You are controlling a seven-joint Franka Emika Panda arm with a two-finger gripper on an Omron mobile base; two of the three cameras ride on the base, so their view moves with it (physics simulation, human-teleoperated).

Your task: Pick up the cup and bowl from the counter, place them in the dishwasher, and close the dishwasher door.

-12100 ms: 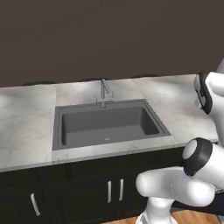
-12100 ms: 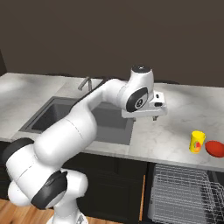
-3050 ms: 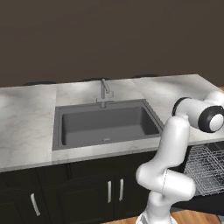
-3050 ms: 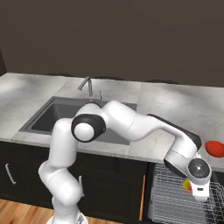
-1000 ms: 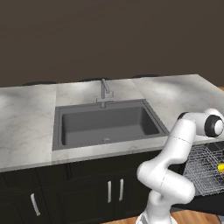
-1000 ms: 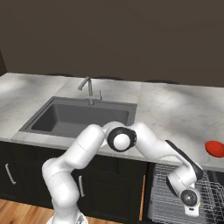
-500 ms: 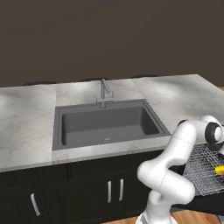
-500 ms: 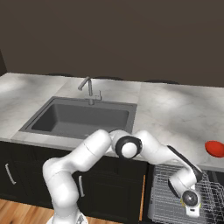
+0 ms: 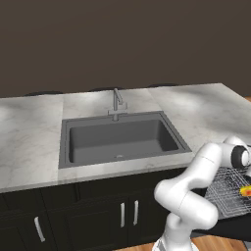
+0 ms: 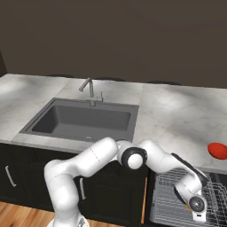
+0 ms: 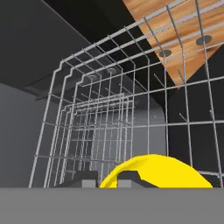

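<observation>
**Robot arm lowers a yellow cup into the pulled-out dishwasher rack**

A pale marble bench (image 9: pixel 29 142) runs across a dark-walled kitchen, with a dark grey sink (image 9: pixel 120 139) set into it and a metal tap (image 9: pixel 116 102) behind the basin. Below it are dark cabinets (image 9: pixel 83 215) with silver handles. No brand name, label or writing can be read on anything.

The white arm (image 10: pixel 102 162) reaches down past the bench edge to the right of the sink, into the open dishwasher (image 10: pixel 219 181). Its silver wire rack (image 10: pixel 170 201) is slid out over the black dishwasher door (image 9: pixel 230 229).

The right base view shows the red bowl (image 10: pixel 217 150) resting on the bench, near the front edge and above the dishwasher. The left base view instead shows a small yellow and orange patch, the cup (image 9: pixel 245 190), low in the rack at the arm's end.

The hand view looks through the rack's wires at the black interior and a strip of wooden floor (image 11: pixel 175 30). The cup's yellow rim (image 11: pixel 162 173) curves across the bottom, right against the two dark fingers (image 11: pixel 127 177). Whether the gripper (image 11: pixel 106 180) is clamping the cup or parted from it cannot be told.
</observation>
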